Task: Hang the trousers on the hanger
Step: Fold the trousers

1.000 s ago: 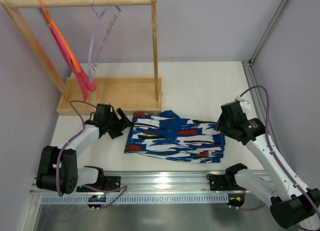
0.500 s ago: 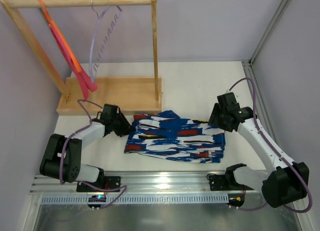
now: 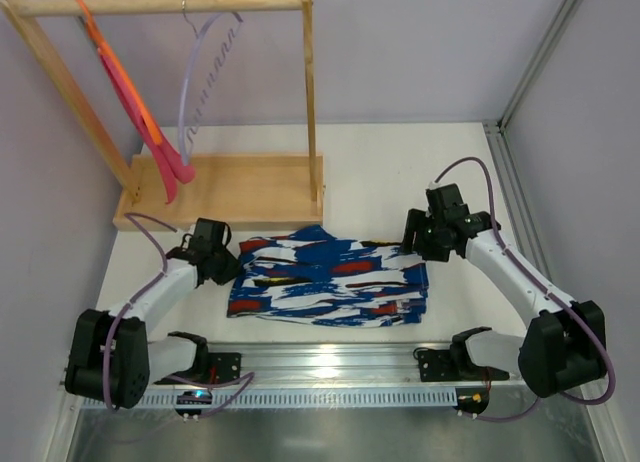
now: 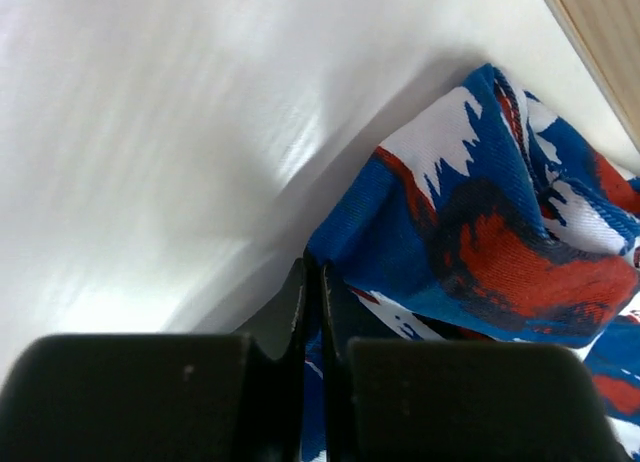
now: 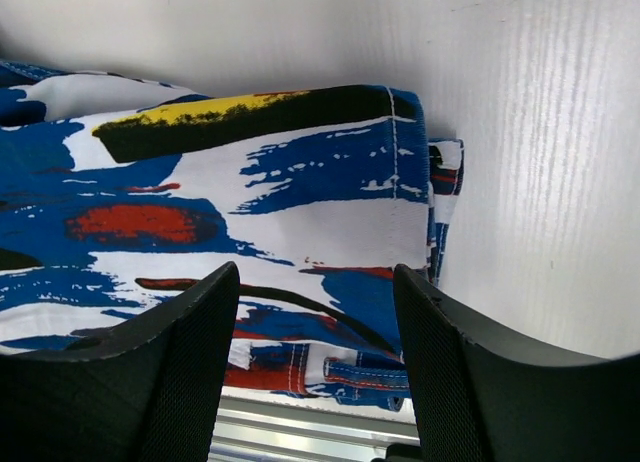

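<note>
Trousers (image 3: 328,280) lie folded on the table (image 3: 400,172), well apart from the hanger (image 3: 205,77), which hangs on the wooden rail (image 3: 160,3). Left end effector (image 4: 312,282) is pinched shut on their bunched corner; right end effector (image 5: 315,282) hovers open and empty above their other end. Judging by this, all the hanging is yet to do.

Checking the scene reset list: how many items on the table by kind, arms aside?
trousers: 1
hangers: 3 (lavender-white hanger, orange hanger, pink hanger)
wooden rack: 1
Total: 5
</note>
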Available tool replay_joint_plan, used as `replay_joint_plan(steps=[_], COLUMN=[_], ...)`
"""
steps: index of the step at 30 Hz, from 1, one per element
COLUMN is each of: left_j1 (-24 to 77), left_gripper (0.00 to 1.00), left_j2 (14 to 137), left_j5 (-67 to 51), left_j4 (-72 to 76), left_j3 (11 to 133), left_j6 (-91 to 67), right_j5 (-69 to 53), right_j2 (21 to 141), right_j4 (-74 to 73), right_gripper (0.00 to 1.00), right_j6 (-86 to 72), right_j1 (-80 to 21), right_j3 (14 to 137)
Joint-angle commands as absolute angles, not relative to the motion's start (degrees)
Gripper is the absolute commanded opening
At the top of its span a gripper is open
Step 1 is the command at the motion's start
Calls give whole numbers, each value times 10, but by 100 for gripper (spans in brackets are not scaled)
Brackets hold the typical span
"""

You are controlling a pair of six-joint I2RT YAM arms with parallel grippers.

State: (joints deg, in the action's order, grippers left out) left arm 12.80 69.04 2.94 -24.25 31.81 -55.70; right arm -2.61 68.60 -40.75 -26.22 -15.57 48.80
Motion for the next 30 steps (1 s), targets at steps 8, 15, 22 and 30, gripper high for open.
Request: replay_joint_plan(steps=[8, 15, 22, 30], left_j1=[115, 119, 119, 119], left_gripper=[66, 65, 65, 68], left_j2=[606, 523, 648, 644], left_j5=[113, -105, -164, -125], left_j4=[-365, -209, -165, -178], left_j3=[402, 377, 365, 350], left_j6=[-501, -512, -518, -510], right_j5=[-41, 8, -4, -4], right_j2=[628, 623, 631, 625], right_j4=[-419, -469, -460, -441], right_gripper=[66, 66, 61, 52], right_j6=[-283, -324, -336, -352], right_j1=[-159, -159, -158, -159], right_j3=[457, 440, 416, 376])
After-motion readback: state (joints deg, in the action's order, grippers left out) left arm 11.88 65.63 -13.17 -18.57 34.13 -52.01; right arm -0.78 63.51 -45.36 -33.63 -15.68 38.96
